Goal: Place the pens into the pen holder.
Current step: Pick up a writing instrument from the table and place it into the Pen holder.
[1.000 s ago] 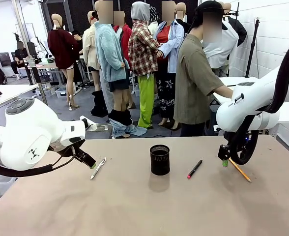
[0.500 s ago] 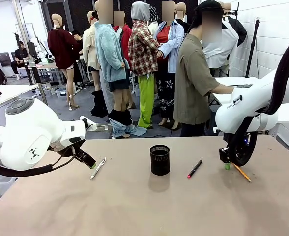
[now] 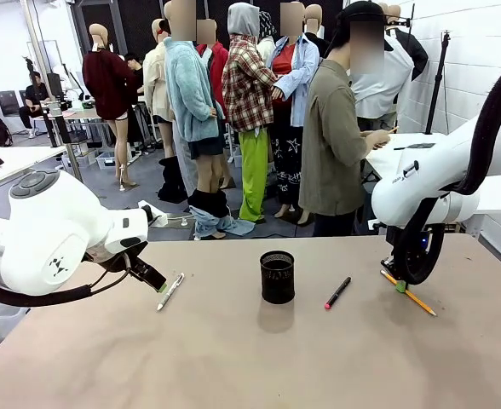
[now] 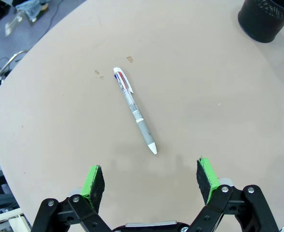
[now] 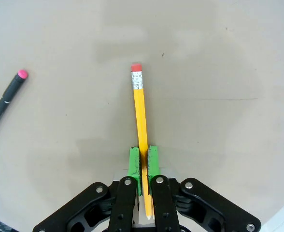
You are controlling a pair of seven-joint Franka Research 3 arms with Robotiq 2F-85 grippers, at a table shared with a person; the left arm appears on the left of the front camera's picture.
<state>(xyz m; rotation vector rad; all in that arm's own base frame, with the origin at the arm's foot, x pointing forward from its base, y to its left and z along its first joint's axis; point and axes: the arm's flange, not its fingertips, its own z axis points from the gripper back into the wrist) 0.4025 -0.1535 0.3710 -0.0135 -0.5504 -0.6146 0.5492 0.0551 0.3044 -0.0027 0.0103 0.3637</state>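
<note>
My right gripper (image 5: 143, 162) is shut on the yellow-orange pencil (image 5: 140, 111), pinching it near its sharp end with the eraser end pointing away. In the front view this gripper (image 3: 400, 286) sits low at the table's right with the pencil (image 3: 417, 300) slanting out from it. The black pen with the pink tip (image 3: 337, 292) (image 5: 4, 104) lies between it and the black mesh pen holder (image 3: 277, 277). My left gripper (image 4: 150, 175) hangs open above the white pen (image 4: 134, 110) (image 3: 170, 290), not touching it. The pen holder (image 4: 267, 19) stands upright.
The tan table (image 3: 233, 358) has free room in front of the holder. A person (image 3: 336, 145) stands at the far edge, turned towards a white side table (image 3: 404, 141) on the right.
My right gripper has closed its fingers onto the pencil, which has shifted slightly with the grip. The left arm and the other pens have not moved.
</note>
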